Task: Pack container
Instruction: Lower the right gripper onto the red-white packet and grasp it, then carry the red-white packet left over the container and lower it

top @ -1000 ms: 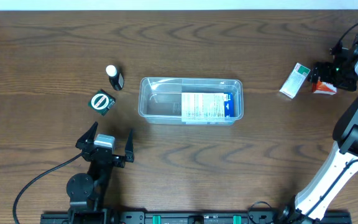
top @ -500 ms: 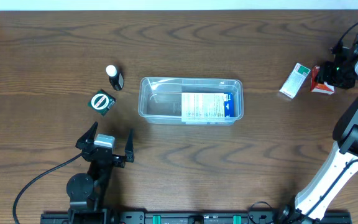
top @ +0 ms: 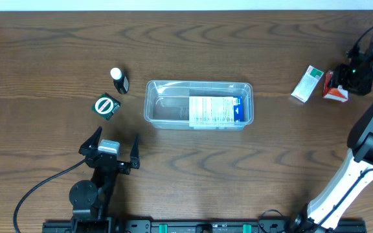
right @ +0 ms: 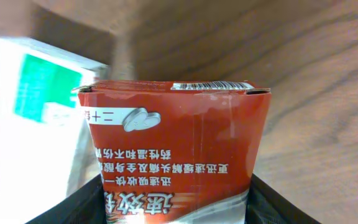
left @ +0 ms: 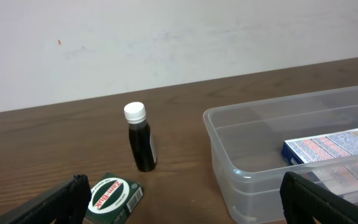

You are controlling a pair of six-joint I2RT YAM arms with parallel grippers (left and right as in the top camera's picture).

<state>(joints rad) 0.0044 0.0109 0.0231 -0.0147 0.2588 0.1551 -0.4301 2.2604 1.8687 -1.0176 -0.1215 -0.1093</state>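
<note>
My right gripper (top: 337, 84) is clamped on the red box (right: 173, 143) at the far right of the table (top: 271, 162), with a white-green box (top: 306, 83) just beside it. My left gripper (top: 117, 137) is spread wide with nothing in it. The container (top: 164, 109) sits mid-table, close to the left gripper and well apart from the right one, with a blue-white box (top: 215, 110) in its right half.

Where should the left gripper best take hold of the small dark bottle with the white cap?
Probably take the bottle by its dark body just below the white cap, coming from above. It stands upright and narrow, and the green box lies close in front, crowding a low approach.
</note>
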